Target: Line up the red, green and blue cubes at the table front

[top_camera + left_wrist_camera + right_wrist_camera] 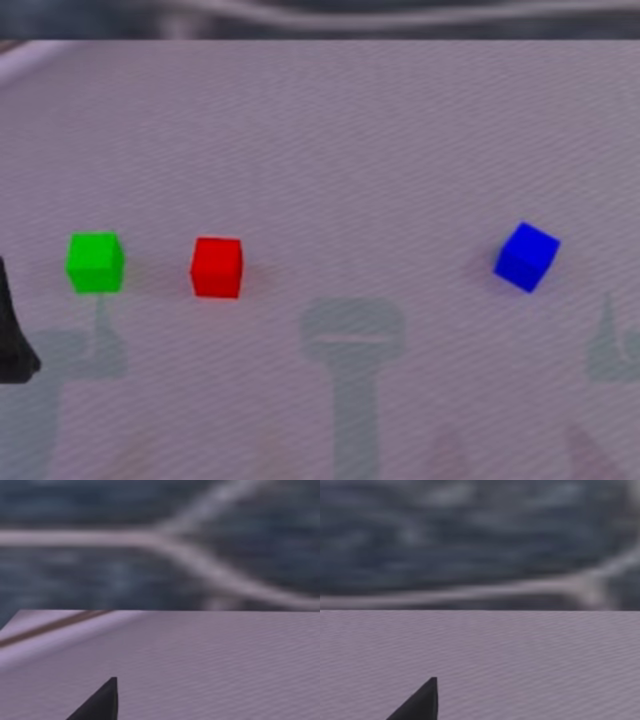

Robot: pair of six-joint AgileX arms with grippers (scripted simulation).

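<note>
Top view: green cube (95, 262), red cube (217, 267), tilted blue cube (526, 257) on woven table (350, 150); jaws' state unclear.

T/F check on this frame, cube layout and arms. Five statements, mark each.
1. The green cube is the leftmost of the three. True.
2. The red cube sits between green and the blue cube. True.
3. The blue cube touches the red one. False: a wide stretch of bare table separates them.
4. The blue cube is turned at an angle to the other two. True.
5. The left arm holds the green cube. False: it sits at the table's left edge, clear of the cube; no cube is held.
</note>
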